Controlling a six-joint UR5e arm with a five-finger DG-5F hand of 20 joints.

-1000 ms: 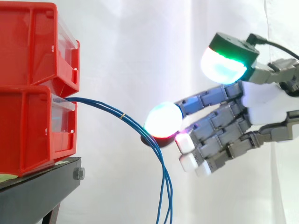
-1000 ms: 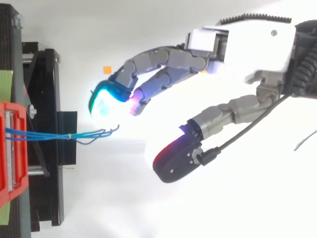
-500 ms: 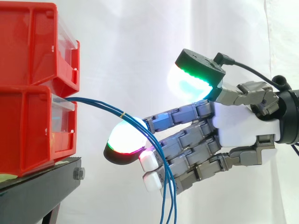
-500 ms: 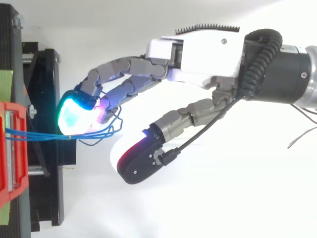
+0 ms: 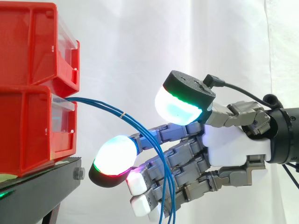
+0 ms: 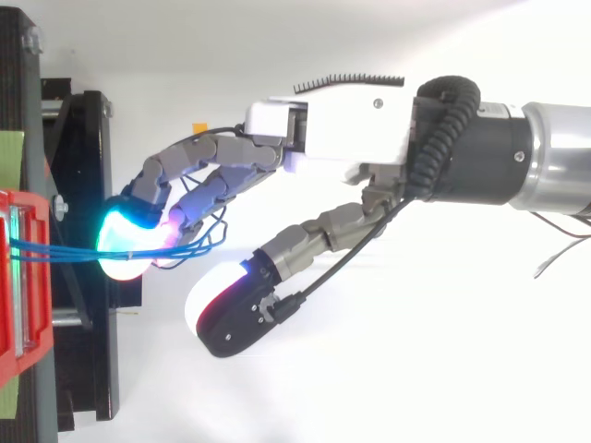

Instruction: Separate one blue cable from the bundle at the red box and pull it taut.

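Advancing hand [image 5: 233,149], now crossing blue cables [image 5: 107,108]

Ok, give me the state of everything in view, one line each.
hand, open, thumb held apart above the fingers.
blue cables, slack, drooping from the lower red bin across the fingers; none pulled taut.
yellow tie, wrapped round the cables.
red bins, stacked upright on the black stand.

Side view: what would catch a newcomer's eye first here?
The hand at the right stands out, its big glowing fingertips close to the stacked red bins at the left. Next come the blue cables, arcing out of the lower bin and dropping across the hand's outstretched fingers.
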